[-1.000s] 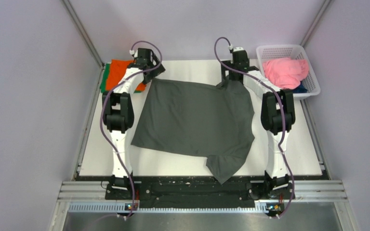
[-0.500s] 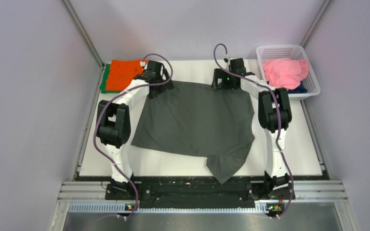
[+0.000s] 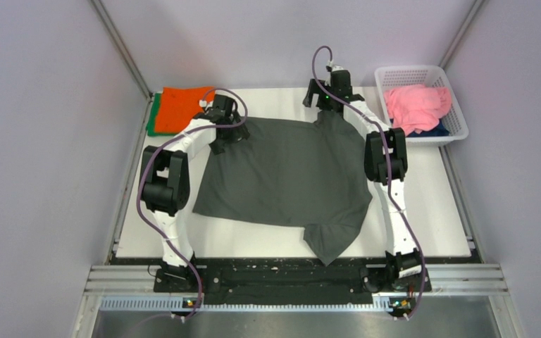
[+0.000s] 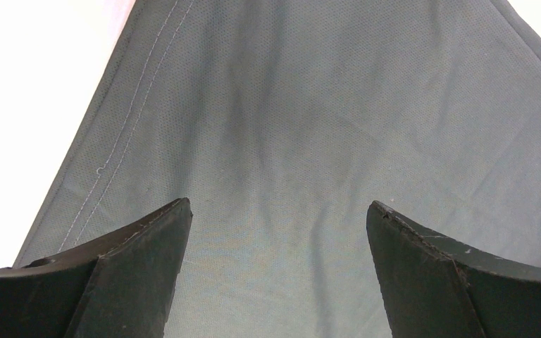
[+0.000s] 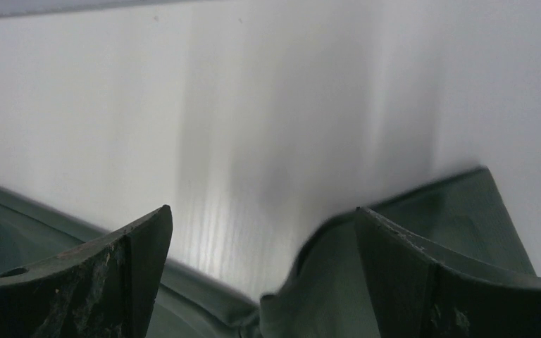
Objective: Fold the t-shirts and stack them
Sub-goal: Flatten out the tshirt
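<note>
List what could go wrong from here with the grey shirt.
Right claw stands open over a bunched far edge of the grey shirt; it may pinch unevenly or miss. The near sleeve lies skewed and could get trapped in a fold. Left claw hovers near the orange shirt and might nudge it.

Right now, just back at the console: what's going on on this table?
A dark grey t-shirt lies spread flat mid-table, one sleeve pointing toward the near edge. Both arms reach to its far edge. The left arm has its jaws open above the far-left corner, and the right arm has its jaws open at the far-right corner. Neither holds anything. An orange shirt sits folded on a green one at far left. A pink shirt and a navy one are in the white basket.
</note>
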You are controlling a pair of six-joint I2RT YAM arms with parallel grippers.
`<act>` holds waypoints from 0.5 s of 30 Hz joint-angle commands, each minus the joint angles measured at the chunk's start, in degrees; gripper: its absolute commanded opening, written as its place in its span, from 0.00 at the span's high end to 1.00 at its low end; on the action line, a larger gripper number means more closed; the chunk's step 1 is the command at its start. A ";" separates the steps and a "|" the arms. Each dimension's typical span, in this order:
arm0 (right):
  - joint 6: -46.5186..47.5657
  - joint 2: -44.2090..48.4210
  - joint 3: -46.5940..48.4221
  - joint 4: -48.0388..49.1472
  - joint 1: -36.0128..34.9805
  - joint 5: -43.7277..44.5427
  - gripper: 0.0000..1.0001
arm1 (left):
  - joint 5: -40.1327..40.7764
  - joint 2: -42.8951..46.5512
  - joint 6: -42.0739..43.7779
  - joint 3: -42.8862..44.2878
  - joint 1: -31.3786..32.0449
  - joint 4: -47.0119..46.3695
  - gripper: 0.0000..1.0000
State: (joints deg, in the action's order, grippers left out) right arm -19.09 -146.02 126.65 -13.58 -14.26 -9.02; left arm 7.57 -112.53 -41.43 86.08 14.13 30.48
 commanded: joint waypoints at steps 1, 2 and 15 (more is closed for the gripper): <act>1.62 13.28 -7.44 -5.25 -0.25 8.31 0.01 | 1.10 0.28 -0.02 0.46 0.11 0.74 0.01; 1.30 16.67 -11.28 -7.18 -0.22 10.29 0.01 | 1.27 0.27 -0.05 0.41 0.11 0.89 0.01; -1.91 36.19 -50.88 -10.63 -0.50 14.90 0.01 | -2.22 -3.29 3.35 -0.17 0.11 3.80 0.01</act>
State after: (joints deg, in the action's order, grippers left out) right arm -20.71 -107.55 76.38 -23.77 -14.39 2.48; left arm 7.40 -113.21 -39.88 85.27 14.13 33.69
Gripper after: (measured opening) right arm 0.985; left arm 0.986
